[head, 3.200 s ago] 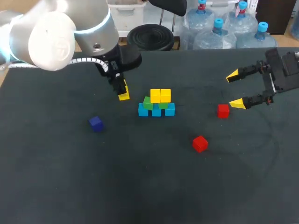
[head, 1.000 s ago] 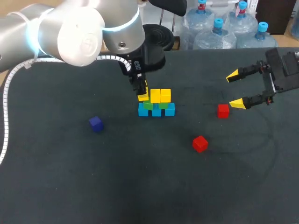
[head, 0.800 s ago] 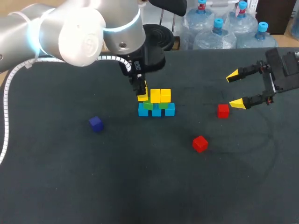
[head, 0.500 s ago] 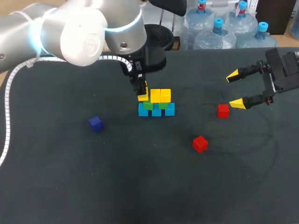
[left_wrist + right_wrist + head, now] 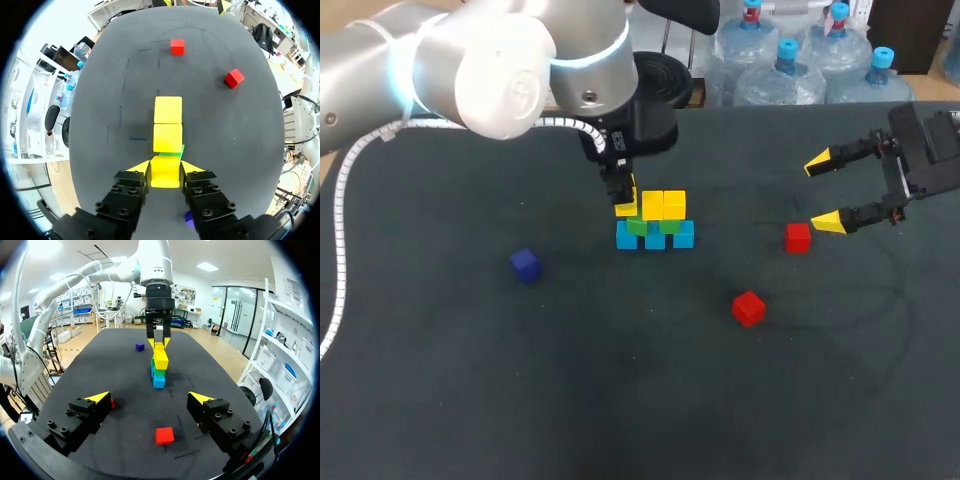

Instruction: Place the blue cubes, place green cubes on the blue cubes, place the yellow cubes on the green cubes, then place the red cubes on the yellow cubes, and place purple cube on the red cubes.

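Three blue cubes lie in a row with two green cubes on them and two yellow cubes on top. My left gripper is shut on a third yellow cube, held at the left end of the yellow row, over the green cube. To the right lie two red cubes. A purple cube lies to the left. My right gripper stands open above the table beside the nearer red cube; its own view shows a red cube under its fingers.
The left arm's bulky joints hang over the table's far left, and its white cable loops down along the left edge. The dark table top stretches toward the near edge.
Over three seconds the left gripper carried the yellow cube rightward to the stack's left end; in the last second it has hardly moved. The right arm has stayed still.
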You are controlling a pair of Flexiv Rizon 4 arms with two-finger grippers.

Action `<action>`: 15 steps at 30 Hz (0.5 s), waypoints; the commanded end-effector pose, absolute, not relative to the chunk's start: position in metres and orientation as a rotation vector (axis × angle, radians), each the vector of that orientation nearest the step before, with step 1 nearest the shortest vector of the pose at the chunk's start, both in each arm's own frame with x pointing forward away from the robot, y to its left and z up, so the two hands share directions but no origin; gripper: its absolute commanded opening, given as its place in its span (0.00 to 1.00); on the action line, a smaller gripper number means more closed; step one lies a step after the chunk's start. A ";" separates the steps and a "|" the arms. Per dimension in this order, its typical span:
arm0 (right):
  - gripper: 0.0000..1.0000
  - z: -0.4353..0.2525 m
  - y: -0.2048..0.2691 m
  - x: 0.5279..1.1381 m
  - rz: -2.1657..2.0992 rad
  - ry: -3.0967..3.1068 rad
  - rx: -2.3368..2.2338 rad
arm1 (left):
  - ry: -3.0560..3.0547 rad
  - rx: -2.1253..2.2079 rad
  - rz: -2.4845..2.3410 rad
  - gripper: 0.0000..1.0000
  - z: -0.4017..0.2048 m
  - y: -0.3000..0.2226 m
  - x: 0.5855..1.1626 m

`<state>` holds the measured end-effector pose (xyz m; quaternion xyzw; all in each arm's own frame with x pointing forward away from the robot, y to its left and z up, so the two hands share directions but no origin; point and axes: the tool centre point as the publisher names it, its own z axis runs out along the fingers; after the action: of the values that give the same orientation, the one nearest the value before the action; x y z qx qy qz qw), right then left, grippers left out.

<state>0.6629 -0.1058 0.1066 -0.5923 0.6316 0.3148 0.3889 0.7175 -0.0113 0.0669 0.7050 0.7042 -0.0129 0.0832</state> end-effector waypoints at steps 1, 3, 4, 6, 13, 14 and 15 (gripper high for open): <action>1.00 0.106 -0.105 0.663 0.800 1.604 -1.506 | 2.105 2.114 -0.039 0.00 0.067 -0.013 0.721; 1.00 0.106 -0.105 0.663 0.800 1.604 -1.506 | 2.105 2.115 -0.037 0.00 0.067 -0.014 0.721; 1.00 0.106 -0.105 0.663 0.800 1.604 -1.506 | 2.104 2.115 -0.038 0.00 0.067 -0.014 0.721; 1.00 0.106 -0.105 0.663 0.800 1.604 -1.506 | 2.104 2.115 -0.038 0.00 0.067 -0.014 0.722; 1.00 0.106 -0.105 0.663 0.800 1.604 -1.506 | 2.103 2.117 -0.043 0.00 0.065 -0.016 0.721; 1.00 0.106 -0.105 0.663 0.800 1.604 -1.506 | 2.103 2.118 -0.043 0.00 0.065 -0.016 0.721; 1.00 0.106 -0.105 0.663 0.800 1.604 -1.506 | 2.103 2.118 -0.043 0.00 0.065 -0.016 0.721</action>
<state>0.6629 -0.1058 0.1066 -0.5923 0.6316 0.3148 0.3889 0.7181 -0.0152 0.0651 0.7063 0.7031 -0.0136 0.0814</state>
